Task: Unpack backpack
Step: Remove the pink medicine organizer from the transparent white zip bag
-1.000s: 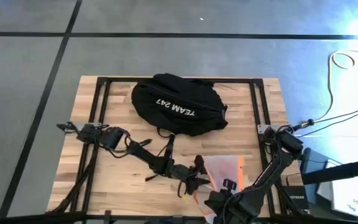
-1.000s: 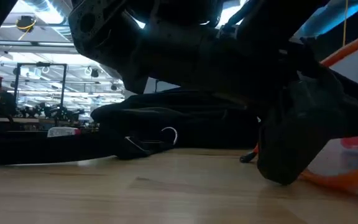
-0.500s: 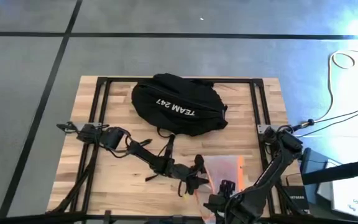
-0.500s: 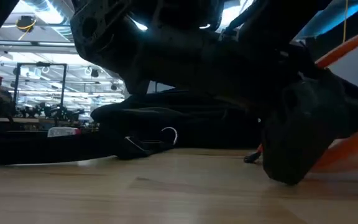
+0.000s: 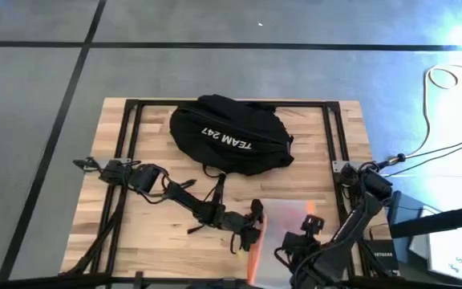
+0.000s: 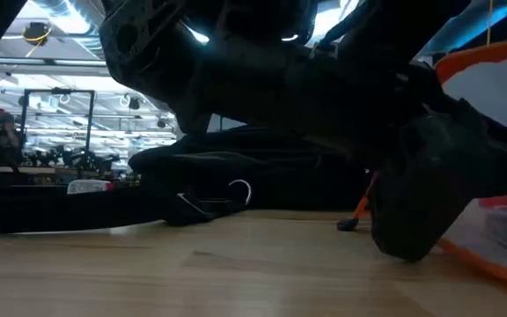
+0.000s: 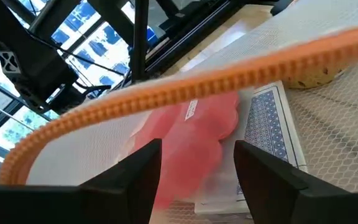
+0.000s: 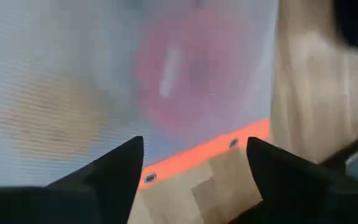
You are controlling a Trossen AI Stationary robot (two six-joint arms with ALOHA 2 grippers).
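Matt black cloth backpack (image 5: pixel 229 135); smooth pale wood table (image 5: pixel 151 241); translucent mesh pouch (image 5: pixel 283 229).

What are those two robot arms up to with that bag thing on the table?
Both dark arms are busy at the near edge of the wooden table with a clear mesh pouch with an orange zipper edge. The left gripper and the right gripper sit at its opposite sides, fingers open. Through the mesh show a pink object and a blue-patterned box. The large black fabric backpack lettered "TEAM 247" lies apart at the far side, untouched.
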